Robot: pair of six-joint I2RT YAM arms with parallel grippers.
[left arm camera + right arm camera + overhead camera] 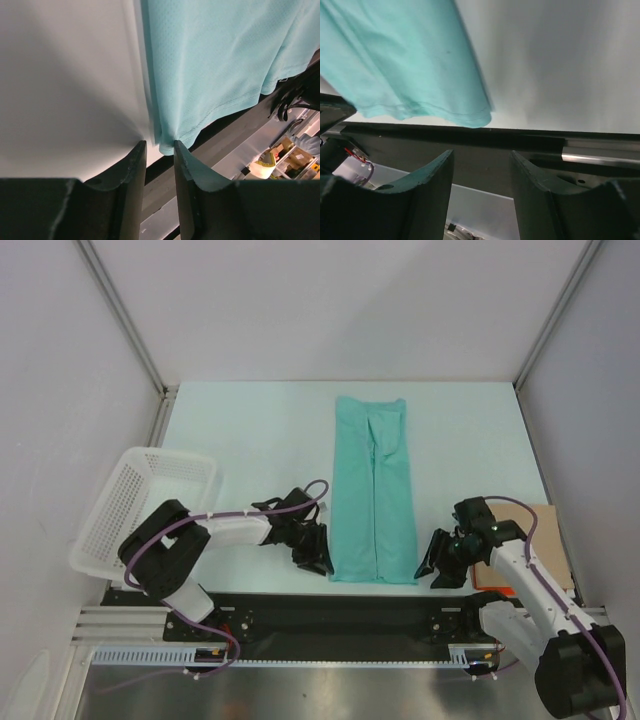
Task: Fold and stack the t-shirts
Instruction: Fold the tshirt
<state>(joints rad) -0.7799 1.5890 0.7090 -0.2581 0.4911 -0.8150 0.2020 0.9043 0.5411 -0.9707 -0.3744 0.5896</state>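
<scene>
A teal t-shirt (373, 490) lies on the white table, folded lengthwise into a long narrow strip running from far to near. My left gripper (318, 552) is open at the strip's near left corner. In the left wrist view the shirt (215, 65) has its corner right at my fingertips (160, 145), against the right finger and not clamped. My right gripper (432, 565) is open beside the near right corner. In the right wrist view the shirt's hem (405, 65) lies a little ahead of the open jaws (481, 156), with nothing between them.
A white mesh basket (120, 510) stands at the table's left edge, behind the left arm. A brown cardboard sheet (553, 540) lies at the right edge under the right arm. The black front rail (330, 615) runs just below the shirt's near hem.
</scene>
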